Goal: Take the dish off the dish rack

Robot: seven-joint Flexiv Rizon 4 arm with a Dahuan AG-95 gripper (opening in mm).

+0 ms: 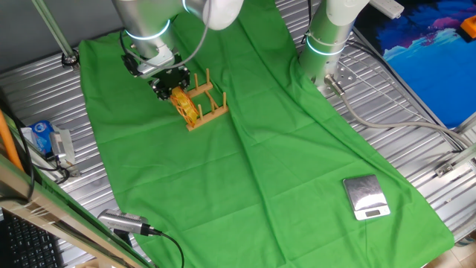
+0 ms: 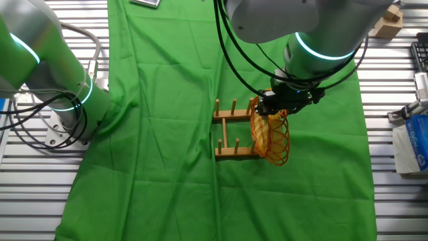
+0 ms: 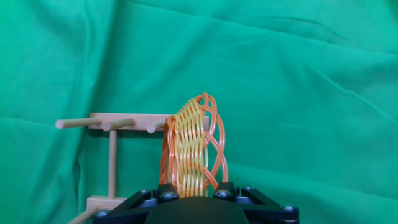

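Observation:
The dish [image 1: 185, 106] is a yellow and orange woven wicker plate. It stands on edge at the end of the small wooden dish rack [image 1: 204, 105], against its pegs. It also shows in the other fixed view [image 2: 271, 137] and in the hand view [image 3: 191, 146]. My gripper [image 1: 172, 86] is right above it, with its black fingers on either side of the dish's top rim [image 3: 193, 186]. The fingertips are hidden behind the gripper body. In the other fixed view the gripper [image 2: 275, 107] sits over the rack's right end [image 2: 234, 130].
A square silver scale [image 1: 366, 197] lies on the green cloth [image 1: 245, 171] at the near right. A second robot base [image 1: 327, 41] stands at the far right. A blue and white box [image 1: 41, 138] and cables lie on the metal table at the left.

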